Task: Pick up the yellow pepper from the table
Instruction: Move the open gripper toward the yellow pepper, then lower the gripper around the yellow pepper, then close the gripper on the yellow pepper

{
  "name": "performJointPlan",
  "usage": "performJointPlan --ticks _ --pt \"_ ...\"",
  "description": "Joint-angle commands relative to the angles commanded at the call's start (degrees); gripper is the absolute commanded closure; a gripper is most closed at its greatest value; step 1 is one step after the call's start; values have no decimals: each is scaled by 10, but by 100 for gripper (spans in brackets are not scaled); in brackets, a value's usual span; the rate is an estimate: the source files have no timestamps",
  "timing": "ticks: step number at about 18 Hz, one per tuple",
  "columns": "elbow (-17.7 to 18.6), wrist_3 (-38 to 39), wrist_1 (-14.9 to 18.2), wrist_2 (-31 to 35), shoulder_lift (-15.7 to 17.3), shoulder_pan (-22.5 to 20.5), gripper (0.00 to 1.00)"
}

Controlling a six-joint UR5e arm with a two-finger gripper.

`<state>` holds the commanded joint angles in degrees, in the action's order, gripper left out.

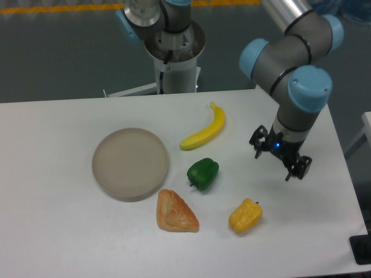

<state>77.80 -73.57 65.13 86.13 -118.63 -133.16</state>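
Observation:
The yellow pepper [245, 216] lies on the white table [52, 231] near the front, right of centre, with its small dark stem pointing up and right. My gripper [273, 164] hangs above the table to the upper right of the pepper, apart from it. Its two dark fingers are spread and nothing is between them.
A green pepper [203, 173] lies left of the gripper, above the yellow pepper. A banana [204, 131] lies behind it. An orange-brown pastry [175, 212] sits left of the yellow pepper. A round beige plate [131, 164] stands at the left. The table's right edge is close to the gripper.

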Motion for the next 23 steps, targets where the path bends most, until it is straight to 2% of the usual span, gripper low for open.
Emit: performJointPlan --ticks 2,7,13,16,20,21,22,23 --pt "-23 17 -1 1 -26 11 0" --pt "-24 26 -17 4 -50 39 0" --pt "-16 26 -17 8 -64 47 0" --pt "-23 26 -18 8 -83 50 0" --pt "-17 19 -17 9 -86 50 0" --pt "-17 19 -16 12 -86 51 7" --pt "-17 20 -15 20 -86 51 19" --pt "-17 22 -14 32 -86 52 37"
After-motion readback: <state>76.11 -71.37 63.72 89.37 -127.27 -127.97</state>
